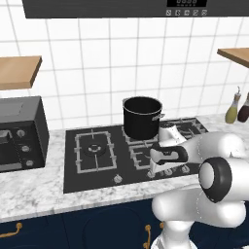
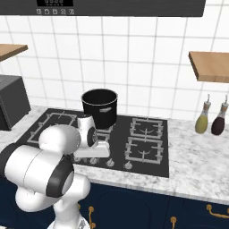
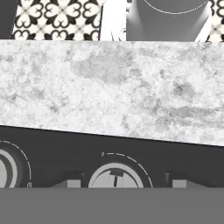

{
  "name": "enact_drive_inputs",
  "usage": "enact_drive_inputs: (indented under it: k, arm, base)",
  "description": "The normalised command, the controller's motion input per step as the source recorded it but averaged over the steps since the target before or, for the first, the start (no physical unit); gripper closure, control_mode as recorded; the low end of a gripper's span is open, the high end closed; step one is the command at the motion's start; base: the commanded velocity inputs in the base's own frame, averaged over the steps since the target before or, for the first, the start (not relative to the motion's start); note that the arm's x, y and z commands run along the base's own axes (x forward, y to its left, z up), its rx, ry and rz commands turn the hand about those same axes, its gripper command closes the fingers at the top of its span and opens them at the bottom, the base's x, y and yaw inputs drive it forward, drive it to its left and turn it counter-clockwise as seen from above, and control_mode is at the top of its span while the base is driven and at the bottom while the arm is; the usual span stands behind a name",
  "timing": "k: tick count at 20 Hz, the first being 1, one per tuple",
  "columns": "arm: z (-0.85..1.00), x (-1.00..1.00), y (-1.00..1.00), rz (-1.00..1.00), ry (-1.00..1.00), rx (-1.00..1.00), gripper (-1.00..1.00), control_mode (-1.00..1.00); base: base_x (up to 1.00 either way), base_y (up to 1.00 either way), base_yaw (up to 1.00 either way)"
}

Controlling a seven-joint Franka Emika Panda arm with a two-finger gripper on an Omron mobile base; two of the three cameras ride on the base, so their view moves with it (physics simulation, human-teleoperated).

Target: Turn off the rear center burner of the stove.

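A white-and-grey marble counter (image 1: 34, 189) runs along the tiled wall above dark blue cabinet fronts with brass handles. Set into it is the stove (image 1: 73, 180), a flat black glass cooktop with grey grates and a row of small silver knobs along its front edge. A dark grey boxy oven (image 1: 19, 133) stands at the counter's left end, and two bottles (image 2: 211, 118) (one yellowish, one dark) stand well apart from the stove on the right.

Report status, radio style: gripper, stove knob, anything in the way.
Gripper low over the stove knob row, jaws hidden. Silver knob centred under hand. Black pot on rear center burner, clear of the knobs.
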Motion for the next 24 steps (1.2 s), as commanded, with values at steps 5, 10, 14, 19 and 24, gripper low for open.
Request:
enact_drive_inputs:
  k: [5, 10, 14, 19, 24]
  arm:
    - [-0.02, 0.00, 0.00, 0.00, 0.00, 0.00, 1.00, -1.00]
    - [0.00, 0.00, -0.02, 0.00, 0.00, 0.00, 1.00, -1.00]
    - [0.00, 0.00, 0.00, -0.02, 0.00, 0.00, 1.00, -1.00]
    - [0.00, 0.00, 0.00, -0.23, 0.00, 0.10, 1.00, -1.00]
    - [0.00, 0.00, 0.00, -0.38, -0.01, 0.15, 1.00, -1.00]
  base:
    - [0.00, 0.00, 0.00]
    - [0.00, 0.00, 0.00]
    - [0.00, 0.00, 0.00]
    - [0.00, 0.00, 0.00]
    - [0.00, 0.00, 0.00]
